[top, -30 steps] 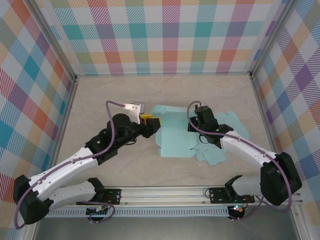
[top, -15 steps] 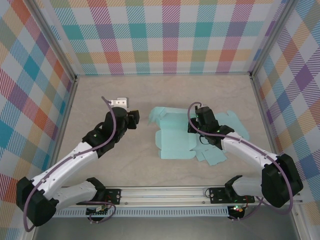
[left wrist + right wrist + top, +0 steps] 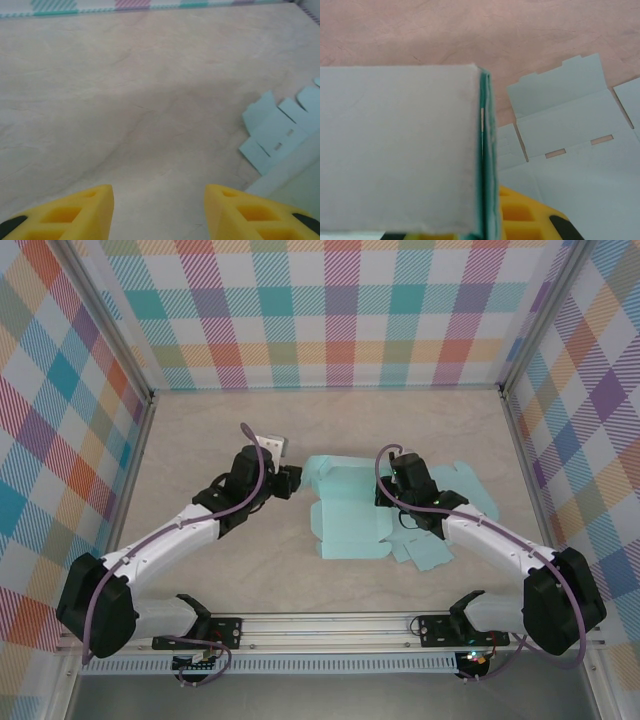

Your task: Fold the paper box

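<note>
The teal paper box [image 3: 350,525] lies mostly flat at the table's middle, with loose flaps spread to the right. My left gripper [image 3: 291,481] hovers just left of its upper-left flap, open. In the left wrist view its yellow fingers [image 3: 70,212] stand apart over bare table, and the box's flaps [image 3: 275,132] lie at the right. My right gripper [image 3: 386,496] is shut on a folded-up panel of the box. The right wrist view shows that doubled panel [image 3: 400,150] pinched beside a yellow finger [image 3: 530,215], and the flat part of the box [image 3: 570,115] beyond.
Plaid walls [image 3: 330,310] with metal corner posts [image 3: 150,400] enclose the beige table [image 3: 230,430]. A metal rail [image 3: 330,625] runs along the near edge. Bare table lies to the left of the box and behind it.
My left gripper drew back to the left from the box's left edge, then came part of the way back towards it. The right gripper has kept its hold without moving.
</note>
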Motion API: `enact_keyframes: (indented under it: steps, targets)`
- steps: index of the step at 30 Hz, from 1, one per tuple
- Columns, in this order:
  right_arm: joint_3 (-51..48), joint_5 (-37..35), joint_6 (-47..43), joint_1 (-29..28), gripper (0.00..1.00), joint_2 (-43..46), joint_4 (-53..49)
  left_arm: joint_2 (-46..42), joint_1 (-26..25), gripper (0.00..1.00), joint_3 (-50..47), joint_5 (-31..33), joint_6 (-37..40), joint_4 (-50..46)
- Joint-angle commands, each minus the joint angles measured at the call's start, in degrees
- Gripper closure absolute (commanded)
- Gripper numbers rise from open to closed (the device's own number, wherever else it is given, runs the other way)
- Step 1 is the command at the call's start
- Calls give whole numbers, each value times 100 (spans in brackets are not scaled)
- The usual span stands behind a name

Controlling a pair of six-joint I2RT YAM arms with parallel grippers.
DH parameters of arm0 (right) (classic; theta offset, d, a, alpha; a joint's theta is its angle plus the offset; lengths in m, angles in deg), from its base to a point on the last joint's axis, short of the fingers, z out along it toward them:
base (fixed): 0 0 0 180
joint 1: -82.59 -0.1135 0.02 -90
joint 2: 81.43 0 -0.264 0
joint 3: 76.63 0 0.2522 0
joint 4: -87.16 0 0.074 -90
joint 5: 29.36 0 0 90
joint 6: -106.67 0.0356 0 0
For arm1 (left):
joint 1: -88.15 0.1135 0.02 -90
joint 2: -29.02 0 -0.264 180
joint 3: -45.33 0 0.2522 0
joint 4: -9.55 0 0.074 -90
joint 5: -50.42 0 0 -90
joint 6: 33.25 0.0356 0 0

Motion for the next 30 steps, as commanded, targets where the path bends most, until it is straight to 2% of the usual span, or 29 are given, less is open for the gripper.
enact_keyframes:
  steps: [1,7,19,30]
  targets:
    - [152,19,-97,-26,100,9,12,61,11,49,17,-951,163,331]
    - [179,-9,-100,-27,100,-59,-1,-6,-97,54,-94,-1694,213,410]
    - [233,7,-100,-32,100,-132,1,117,-492,52,-190,-2068,735,489]
    - [231,178,-147,-32,100,-62,21,463,-585,52,-133,-1230,1130,1023]
